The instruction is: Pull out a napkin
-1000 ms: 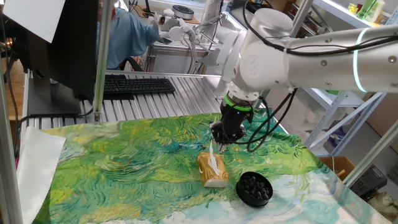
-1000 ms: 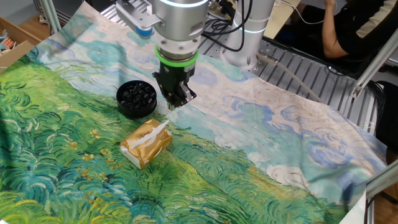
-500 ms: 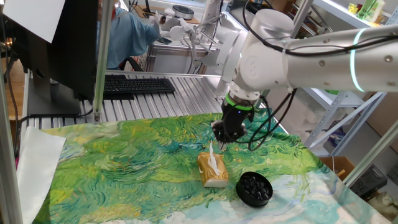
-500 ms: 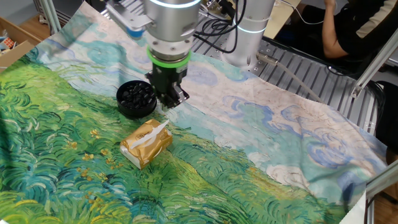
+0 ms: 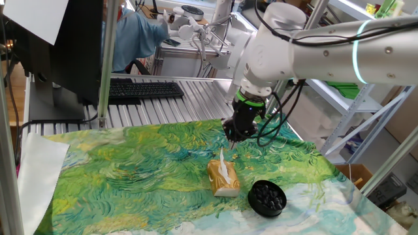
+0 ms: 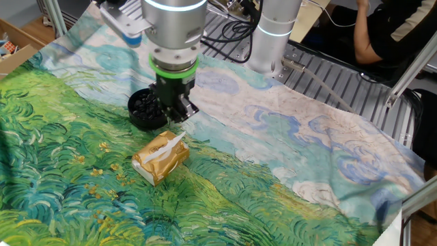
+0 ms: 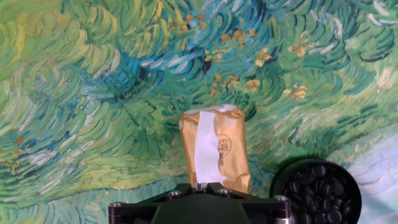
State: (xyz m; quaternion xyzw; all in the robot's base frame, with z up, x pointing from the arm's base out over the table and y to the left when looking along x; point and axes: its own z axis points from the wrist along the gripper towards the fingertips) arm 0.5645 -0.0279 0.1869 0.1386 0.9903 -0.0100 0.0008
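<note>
Poised above the tan-yellow tissue pack (image 5: 223,178), the gripper (image 5: 232,136) hangs over a table draped in a green-and-blue painted cloth (image 5: 130,170); its fingers look drawn close together, with nothing visibly between them. From one fixed view, the napkin (image 5: 223,163) rises out of the pack's top slot as a thin white point, its tip just below the fingertips and apparently not touching them. From the other fixed view, the napkin (image 6: 169,147) shows as a white strip along the pack (image 6: 160,158), with the gripper (image 6: 175,117) just beyond its far end. A round black container (image 5: 266,197) of dark pieces sits near the pack, to its right in the hand view (image 7: 318,189). A large white paper sheet (image 5: 40,181) lies at the cloth's left edge.
</note>
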